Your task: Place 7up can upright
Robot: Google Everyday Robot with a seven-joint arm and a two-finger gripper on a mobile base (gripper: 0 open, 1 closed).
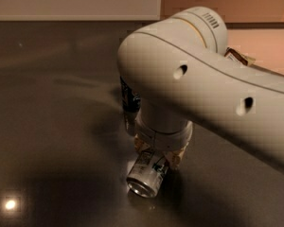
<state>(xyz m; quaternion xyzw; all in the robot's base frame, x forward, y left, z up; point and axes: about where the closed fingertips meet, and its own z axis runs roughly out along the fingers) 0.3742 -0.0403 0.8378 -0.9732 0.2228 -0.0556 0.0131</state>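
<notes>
You have the gripper (158,156) down over the 7up can (145,175), with its tan fingers (178,157) at the can's two sides, one on either flank, and the hand is closing around the can's upper body. The 7up can is not upright: it lies tilted on the dark table (47,126), its round silver end turned toward the camera and low near the surface, its other end hidden up between the fingers. Whether that low end touches the table you cannot tell from here. Just behind the 7up can, farther from the camera and a little to its left, the dark blue Pepsi can (128,98) stands upright, half covered by the arm. The thick white arm (203,89) rises from above the 7up can and runs off to the right. A small bright glint (10,204) sits on the table well to the left of the 7up can.
</notes>
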